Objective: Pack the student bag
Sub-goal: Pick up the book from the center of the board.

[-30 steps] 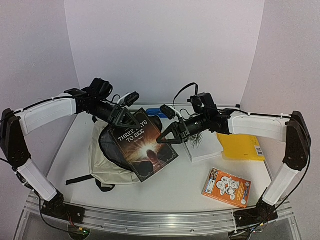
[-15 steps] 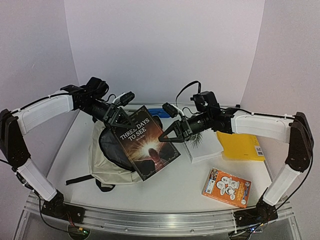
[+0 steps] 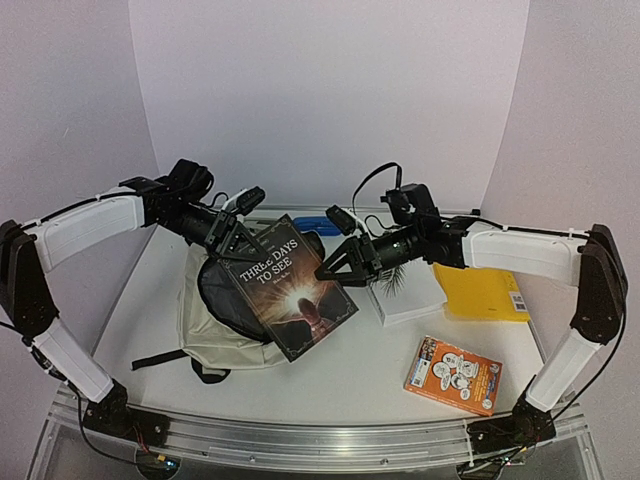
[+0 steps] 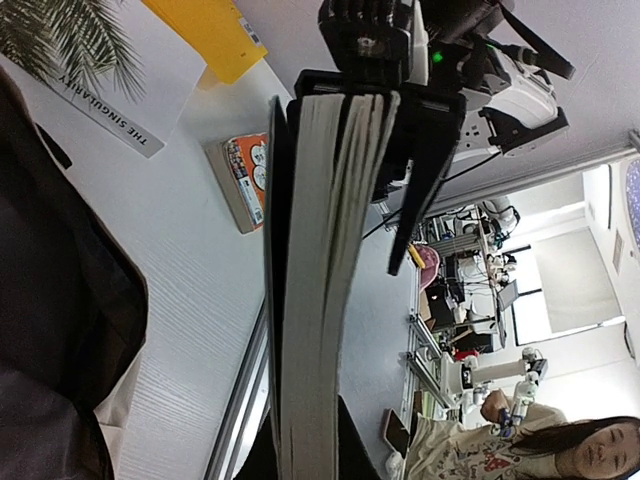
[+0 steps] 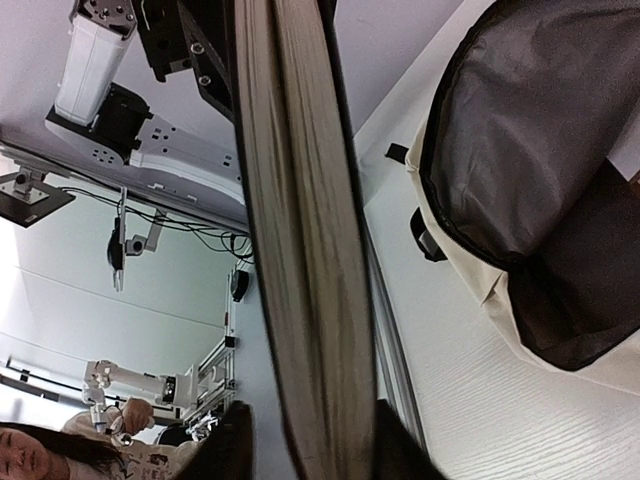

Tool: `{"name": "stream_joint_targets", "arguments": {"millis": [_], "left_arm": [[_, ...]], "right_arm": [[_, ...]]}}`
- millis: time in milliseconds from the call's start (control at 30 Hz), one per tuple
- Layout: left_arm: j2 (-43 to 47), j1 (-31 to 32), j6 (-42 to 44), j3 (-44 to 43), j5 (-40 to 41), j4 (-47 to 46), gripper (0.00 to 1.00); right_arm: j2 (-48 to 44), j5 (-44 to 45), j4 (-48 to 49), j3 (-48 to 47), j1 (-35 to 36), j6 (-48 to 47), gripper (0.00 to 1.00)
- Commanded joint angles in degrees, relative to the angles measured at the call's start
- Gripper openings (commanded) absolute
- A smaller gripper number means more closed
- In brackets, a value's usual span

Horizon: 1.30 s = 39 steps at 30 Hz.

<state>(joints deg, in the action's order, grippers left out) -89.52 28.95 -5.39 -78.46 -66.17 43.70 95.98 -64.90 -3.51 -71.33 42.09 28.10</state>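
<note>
The student bag (image 3: pixel 212 325) lies flat on the left half of the table (image 3: pixel 370 372), its dark-lined mouth gaping beneath the tilted book "Three Days to See" (image 3: pixel 292 292). The likely trouble is that the slack opening may not stay wide enough, so the book's lower corner could snag the fabric rim, or the book could swing out if one side lets go early. The left gripper (image 3: pixel 238 246) is closed narrowly on the book's upper left edge, and the right gripper (image 3: pixel 330 268) is open at the right edge.

Book (image 3: pixel 295 290) over student bag (image 3: pixel 205 325); bag on table (image 3: pixel 350 385), left.
</note>
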Motion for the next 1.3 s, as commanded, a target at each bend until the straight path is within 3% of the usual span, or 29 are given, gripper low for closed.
{"name": "stream_joint_targets", "arguments": {"millis": [0, 100, 267, 367, 467, 733, 900, 1267], "left_arm": [[6.5, -3.1, -11.1, 6.0, 1.3, -16.2, 0.00], [12.0, -5.0, -20.0, 10.5, 4.3, -27.6, 0.00], [19.3, -5.6, -31.5, 17.2, 14.2, -41.5, 0.00], [21.8, -5.7, -39.9, 21.5, 19.7, -54.6, 0.00], [21.9, -5.6, -42.1, 23.2, 19.2, -62.9, 0.00], [20.9, -5.7, -45.9, 24.5, 14.3, -71.6, 0.00], [20.9, -5.7, -47.7, 25.8, 13.7, -74.2, 0.00], [20.5, -5.7, -48.2, 27.5, 14.7, -76.0, 0.00]], "right_arm": [[-2.8, 8.1, 2.2, -1.3, -1.3, 0.4, 0.77], [-4.1, 12.8, 2.5, -0.8, -4.1, 2.0, 0.98], [-7.1, 20.7, 3.1, 1.4, -7.3, 5.0, 0.98], [-8.3, 19.9, 14.4, 5.7, -7.2, 12.0, 0.98], [-9.3, 19.8, 26.3, 10.3, -6.5, 18.9, 0.98], [-5.3, 20.9, 34.7, 9.5, -4.0, 22.3, 0.95], [0.5, 16.7, 45.0, 5.8, -2.0, 28.3, 0.71], [4.6, 14.2, 64.2, 4.4, -0.6, 39.3, 0.30]]}}
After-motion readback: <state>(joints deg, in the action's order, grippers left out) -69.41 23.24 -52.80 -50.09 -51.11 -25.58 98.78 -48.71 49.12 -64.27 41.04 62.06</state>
